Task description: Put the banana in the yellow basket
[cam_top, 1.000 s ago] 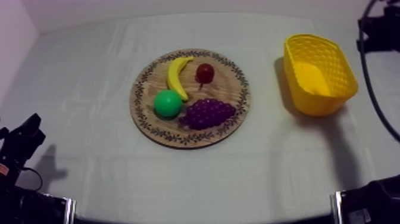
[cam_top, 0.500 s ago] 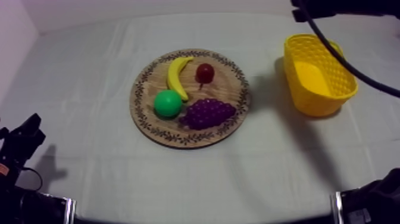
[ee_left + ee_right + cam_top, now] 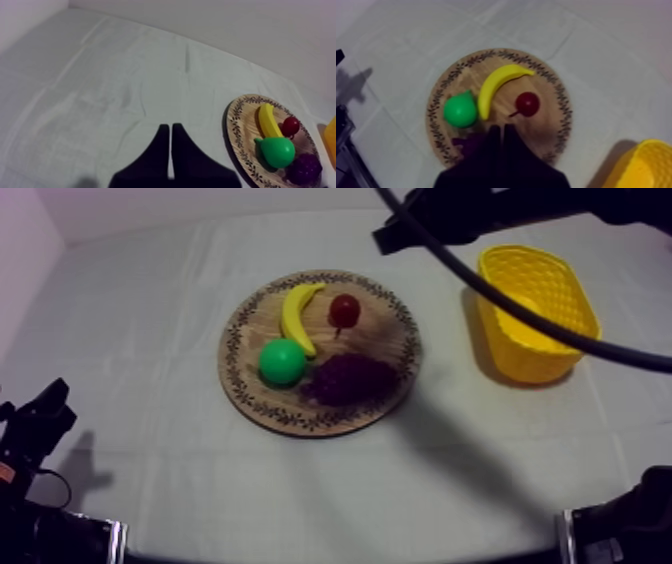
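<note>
The banana (image 3: 295,316) lies on the board (image 3: 375,333), at about 11 o'clock from the board's middle. Its curve runs from the far rim toward the pear (image 3: 282,361), which sits at 8 o'clock close against its lower end. The small red fruit (image 3: 345,310) is just beside the banana at 1 o'clock, apart from it. The grapes (image 3: 348,378) lie at 5 o'clock, darkened by the arm's shadow. The basket (image 3: 530,353) stands upright on the desk (image 3: 150,308) at 3 o'clock of the board, well apart from it.

The right arm (image 3: 470,213) comes in from the upper right, high over the desk. The right hand (image 3: 385,236) hangs at about 1 o'clock of the board, past its far rim and clear of the banana. In the right wrist view its two black fingers lie pressed together as a narrow wedge with nothing between them. Taken from the fingertips, the banana is just beyond at 12 o'clock, the pear at 10 o'clock and the small red fruit at 1 o'clock. A dark shape beside the fingers at 8 o'clock is probably the grapes, partly hidden.

The left hand (image 3: 40,423) rests low at 8 o'clock of the board, well apart from it. Its fingers are closed together on nothing and point across bare desk, with the board off at 2 o'clock.
</note>
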